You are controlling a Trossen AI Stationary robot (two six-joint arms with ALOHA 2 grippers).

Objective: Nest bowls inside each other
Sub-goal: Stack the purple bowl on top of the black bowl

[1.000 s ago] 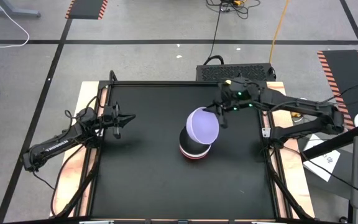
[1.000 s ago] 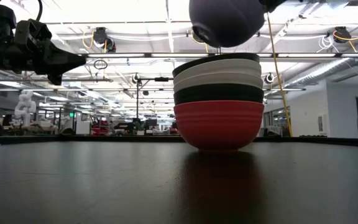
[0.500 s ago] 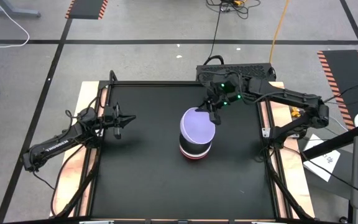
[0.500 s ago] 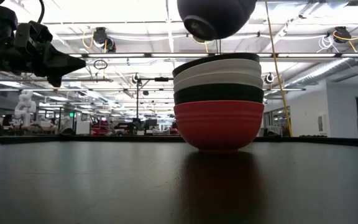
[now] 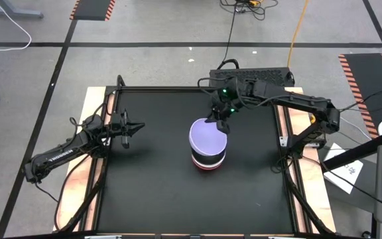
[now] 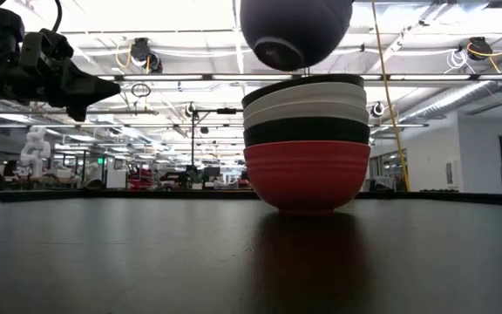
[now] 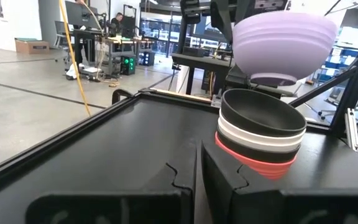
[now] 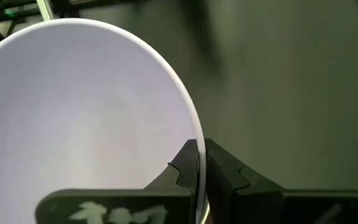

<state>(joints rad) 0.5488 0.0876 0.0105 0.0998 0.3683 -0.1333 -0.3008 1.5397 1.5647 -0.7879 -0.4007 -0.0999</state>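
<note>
A stack of nested bowls (image 5: 208, 159) stands on its red bottom bowl (image 6: 308, 179) near the middle of the black table. Above the red one come a black, two white and a black bowl (image 7: 263, 112). The pale lavender bowl (image 5: 207, 136) hangs just above the stack (image 6: 296, 30), held by my right gripper (image 5: 220, 119), which is shut on it. My left gripper (image 5: 134, 127) waits shut over the table's left part, pointing toward the stack (image 7: 260, 134). My right gripper (image 8: 201, 171) pinches the lavender bowl's rim (image 8: 196, 140) on the bowl's far right side, one finger inside the bowl and one outside. The fingers slant down from the table's far right. The bowl (image 7: 283, 40) is lifted clear, opening upward, right above the stack's top black bowl.
A raised rim (image 5: 178, 89) frames the black table, with wooden boards along its left and right sides. Bare tabletop lies all around the stack. A black box with cables (image 5: 251, 74) sits beyond the far edge.
My right gripper has carried the lavender bowl toward the table's left, from slightly right of centre over the stack to more squarely over its top. The bowl stays lifted clear of the stack. The stack has not moved.
</note>
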